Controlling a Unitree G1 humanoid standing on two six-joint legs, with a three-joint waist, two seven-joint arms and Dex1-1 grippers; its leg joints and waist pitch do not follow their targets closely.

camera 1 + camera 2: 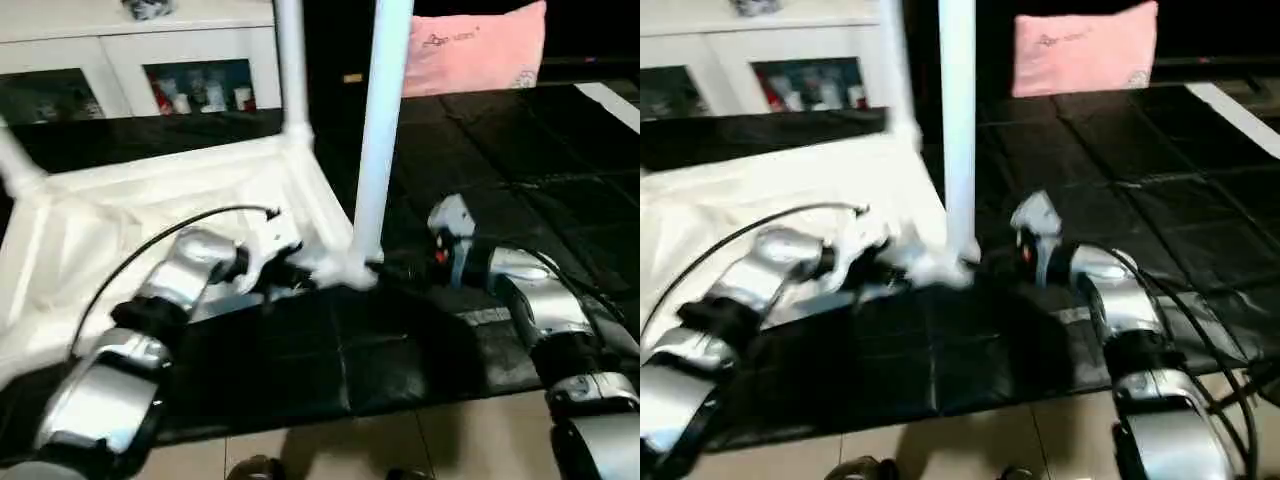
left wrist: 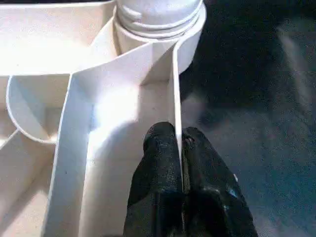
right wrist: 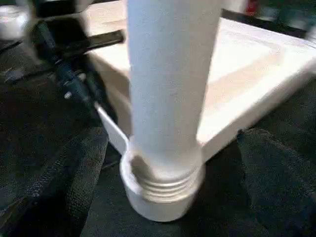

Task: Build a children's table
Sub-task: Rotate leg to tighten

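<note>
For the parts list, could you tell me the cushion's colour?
The cushion is pink, clearest in the left eye view.

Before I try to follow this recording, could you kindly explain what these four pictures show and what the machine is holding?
This is a humanoid robot with two silver arms, each ending in a gripper of two black fingers. The two wide pictures come from cameras in its head, looking down over its forearms. The other two come from cameras on its wrists, looking along each gripper.

On the black-covered work table lies a white plastic tabletop, upside down, ribs showing. White legs stand up from its corners; the nearest leg sits in a round corner socket.

The left gripper is shut on a thin rib of the tabletop's rim, beside that socket. The right gripper is next to the leg's base; its dark fingers stand apart either side of the leg, not clamping it.

Behind are a white cabinet and a pink pillow.
</note>
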